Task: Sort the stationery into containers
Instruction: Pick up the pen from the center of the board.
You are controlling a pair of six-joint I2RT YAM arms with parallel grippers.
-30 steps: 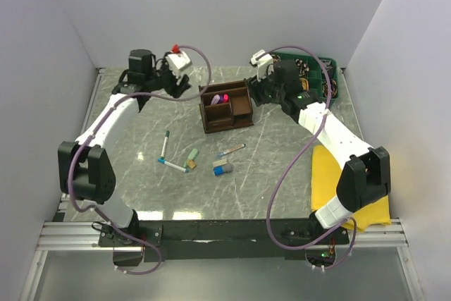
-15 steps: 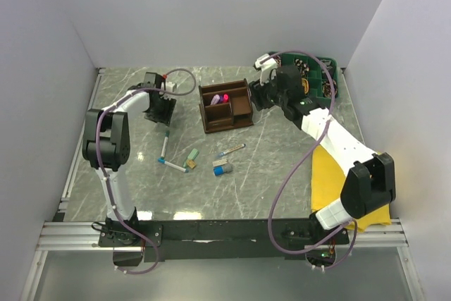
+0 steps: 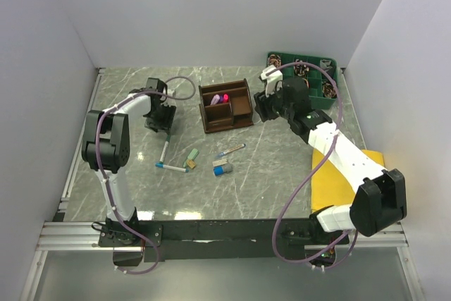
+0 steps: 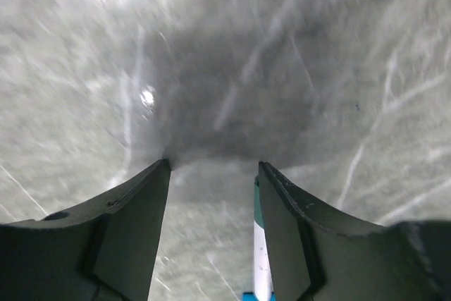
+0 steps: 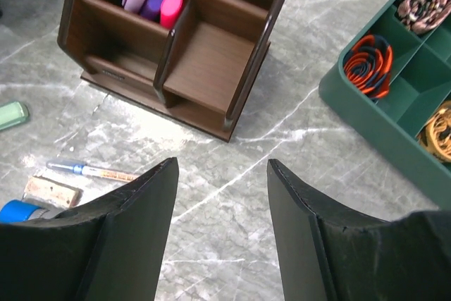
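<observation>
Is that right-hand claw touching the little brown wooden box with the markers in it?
Apart. In the right wrist view, bare marble table shows between the open right gripper and the wooden organiser.

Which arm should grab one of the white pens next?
Left, probably. The left gripper hangs open just above a white pen, nothing held. The right gripper is open too, but it is beside the wooden organiser, farther from both pens.
</observation>
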